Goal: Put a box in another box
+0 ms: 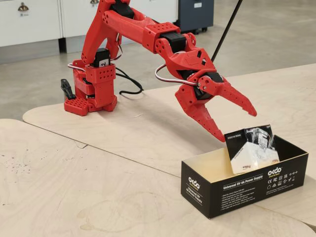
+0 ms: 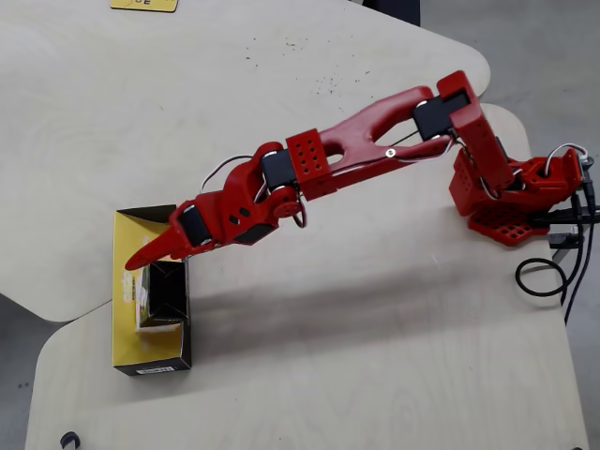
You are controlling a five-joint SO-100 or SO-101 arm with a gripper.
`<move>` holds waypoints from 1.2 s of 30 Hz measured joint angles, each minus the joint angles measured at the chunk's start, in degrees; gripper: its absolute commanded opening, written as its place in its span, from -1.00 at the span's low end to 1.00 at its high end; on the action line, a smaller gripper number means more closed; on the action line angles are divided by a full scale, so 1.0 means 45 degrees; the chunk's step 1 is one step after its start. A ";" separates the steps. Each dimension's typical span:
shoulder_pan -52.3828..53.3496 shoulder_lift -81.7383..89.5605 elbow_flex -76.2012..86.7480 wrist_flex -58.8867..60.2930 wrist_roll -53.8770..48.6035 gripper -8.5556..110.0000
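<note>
The small black-and-white box (image 1: 252, 148) lies tilted inside the long black box (image 1: 237, 190), leaning toward its left end in the fixed view. It also shows in the overhead view (image 2: 155, 302), inside the long box (image 2: 124, 345) with its tan inside. My red gripper (image 1: 239, 127) is open and empty, just above and to the left of the small box, not touching it. In the overhead view the gripper (image 2: 142, 260) hangs over the far end of the long box.
The arm's red base (image 1: 91, 94) stands at the back of the light plywood table (image 1: 74, 187), with black cables beside it. The long box sits near the table's edge (image 2: 56, 375). A thin black pole (image 1: 227, 29) leans behind the arm.
</note>
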 measured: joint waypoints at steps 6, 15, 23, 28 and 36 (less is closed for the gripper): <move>0.0332 0.1797 0.0254 0.1113 -0.1230 -0.08; 0.0371 0.6797 0.3086 0.4805 -0.5918 -0.27; 0.0273 1.2598 0.9844 0.6504 -0.9316 -0.64; 0.0605 1.4961 1.3496 0.6699 -1.0566 -0.87; 0.0723 1.8516 1.8438 0.6348 -1.2129 -0.87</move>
